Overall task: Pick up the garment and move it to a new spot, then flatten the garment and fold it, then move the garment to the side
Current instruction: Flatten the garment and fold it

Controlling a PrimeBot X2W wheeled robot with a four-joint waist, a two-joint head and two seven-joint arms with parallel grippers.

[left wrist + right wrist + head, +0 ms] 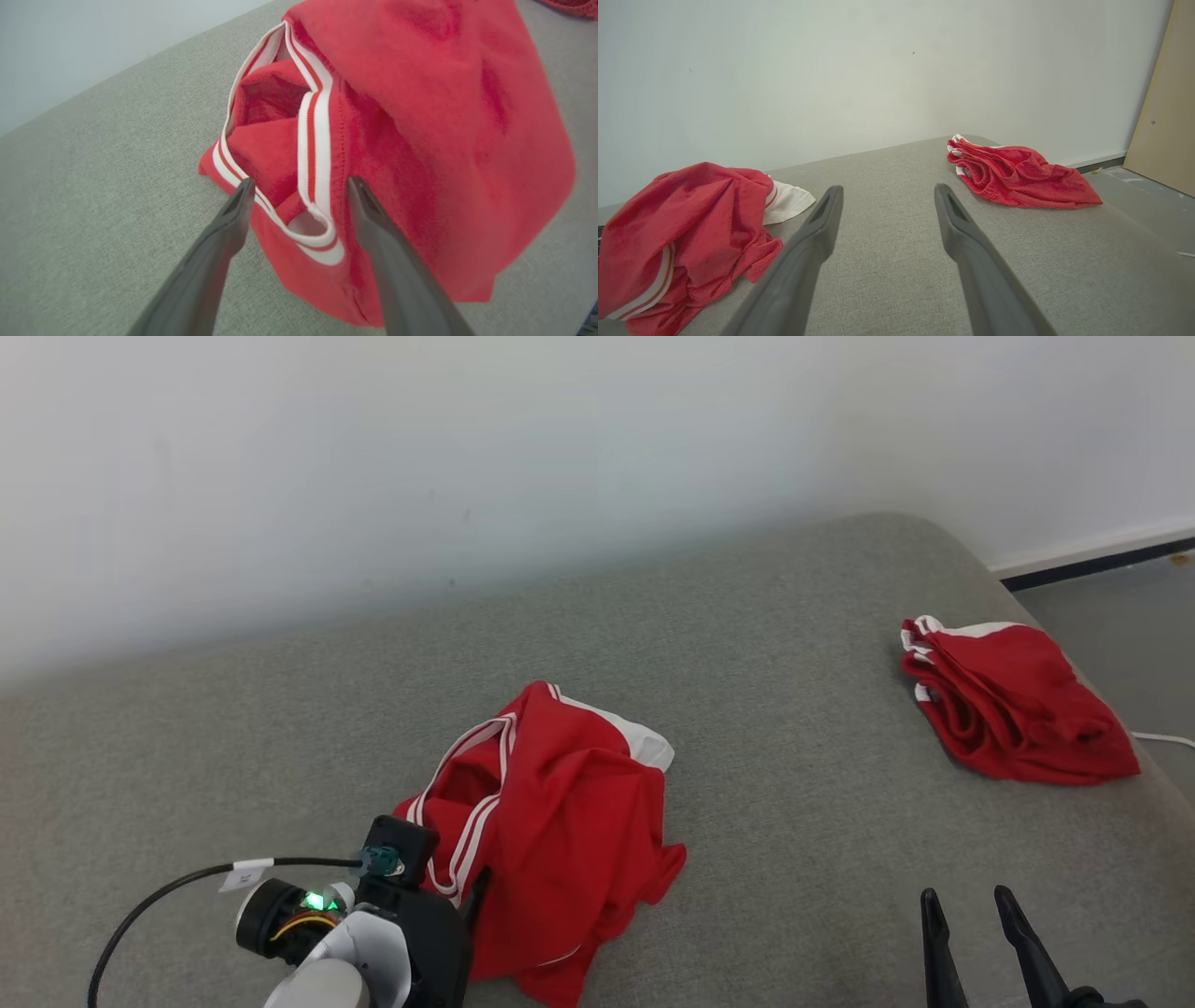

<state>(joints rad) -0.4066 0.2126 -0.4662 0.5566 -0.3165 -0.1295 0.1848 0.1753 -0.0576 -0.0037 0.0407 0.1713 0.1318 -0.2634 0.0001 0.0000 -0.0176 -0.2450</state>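
The marking on the cable tag (247, 874) is unreadable.

A grey woven cushion top (794, 784) lies under my right gripper (965, 892) and stretches ahead to a plain white wall (467, 457). Ahead of that gripper and a little to its right sits a folded pile of red clothes with white trim (1013, 714), near the cushion's far right edge and well apart from the gripper. Past the pile, a white skirting board (1092, 551) with a dark strip under it runs along the foot of the wall. The grey floor (1120, 616) lies to the right, and a thin white cable (1162, 738) shows just beyond the pile. Further right again, in my right wrist view, a pale wooden panel (1164, 107) stands upright, with small white flecks on the floor near its foot.
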